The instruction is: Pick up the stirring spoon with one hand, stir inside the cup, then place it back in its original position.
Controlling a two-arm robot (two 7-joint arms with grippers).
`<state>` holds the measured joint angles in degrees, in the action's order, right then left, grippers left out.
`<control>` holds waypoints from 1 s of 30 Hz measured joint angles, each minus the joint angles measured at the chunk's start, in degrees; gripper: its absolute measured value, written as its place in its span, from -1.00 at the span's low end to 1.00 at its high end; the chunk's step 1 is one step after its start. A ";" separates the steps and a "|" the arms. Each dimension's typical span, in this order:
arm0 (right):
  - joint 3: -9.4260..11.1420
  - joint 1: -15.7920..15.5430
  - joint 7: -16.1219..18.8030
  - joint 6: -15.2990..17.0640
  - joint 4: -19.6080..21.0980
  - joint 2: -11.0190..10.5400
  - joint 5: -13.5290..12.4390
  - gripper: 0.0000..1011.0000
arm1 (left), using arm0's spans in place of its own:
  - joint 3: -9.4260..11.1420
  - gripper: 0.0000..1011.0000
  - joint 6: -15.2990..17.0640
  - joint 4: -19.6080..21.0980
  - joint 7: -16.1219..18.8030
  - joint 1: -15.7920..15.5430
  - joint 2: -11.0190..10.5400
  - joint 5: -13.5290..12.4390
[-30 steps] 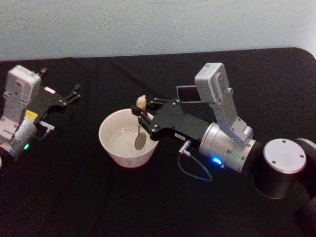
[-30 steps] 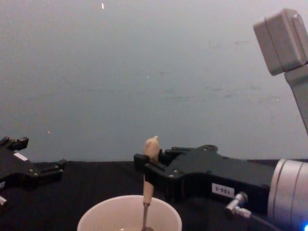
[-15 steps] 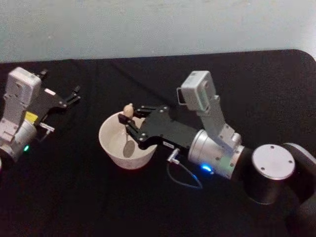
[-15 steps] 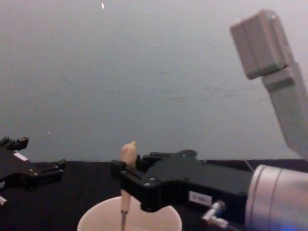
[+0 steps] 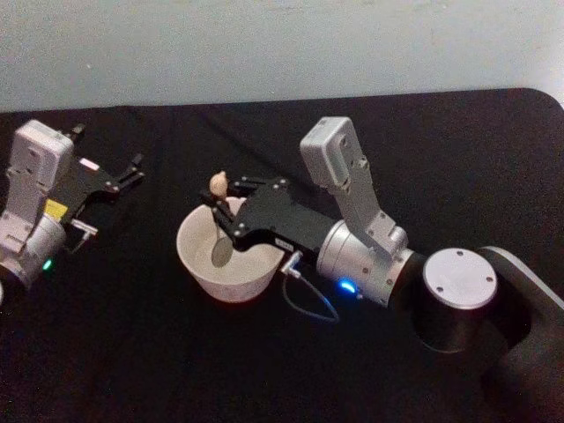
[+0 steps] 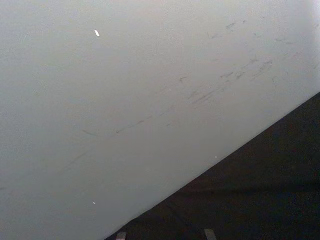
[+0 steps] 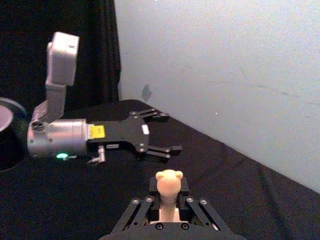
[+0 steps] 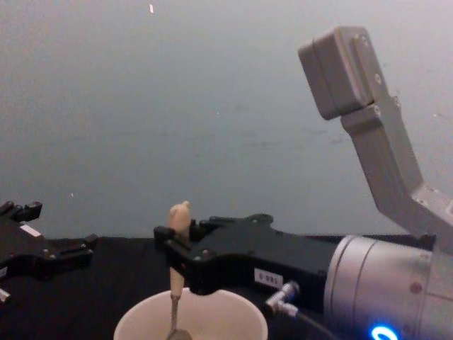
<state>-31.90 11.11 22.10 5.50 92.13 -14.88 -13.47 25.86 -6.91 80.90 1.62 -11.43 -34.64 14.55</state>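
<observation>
The cream-white cup stands on the black table in the middle of the head view. My right gripper, black on a silver wrist, is shut on the cream handle of the stirring spoon. The spoon stands upright with its metal bowl down inside the cup, near the cup's left side. In the chest view the knobbly figure sticks up above the right gripper, and the stem drops into the cup. The right wrist view shows the figure between the jaws. The original position is hidden.
My left gripper rests parked and open at the table's left, also seen as the left gripper and the left gripper. The right arm's grey camera block rises above the right wrist. A pale wall backs the table.
My right gripper has carried the spoon leftward inside the cup, from its right side to its left side. The left arm has not moved.
</observation>
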 joint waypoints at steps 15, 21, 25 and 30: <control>2.25 1.08 -1.29 0.11 -2.22 0.97 0.57 -0.61 | 0.00 0.98 0.00 0.00 0.00 0.00 0.00 0.00; 3.29 0.64 -1.13 0.38 -1.37 0.25 0.33 -0.61 | 0.00 0.98 0.00 0.00 0.00 0.00 0.00 0.00; 3.99 -0.13 -0.56 0.83 0.10 -0.66 -0.53 -0.61 | 0.00 0.98 0.00 0.00 0.00 0.00 0.00 0.00; 4.51 -1.32 0.30 1.23 2.09 -2.09 -1.72 -0.61 | 0.00 0.98 0.00 0.00 0.00 0.00 0.00 0.00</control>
<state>-27.39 9.79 22.40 6.73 94.21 -16.97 -15.19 25.86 -6.91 80.90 1.62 -11.43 -34.65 14.55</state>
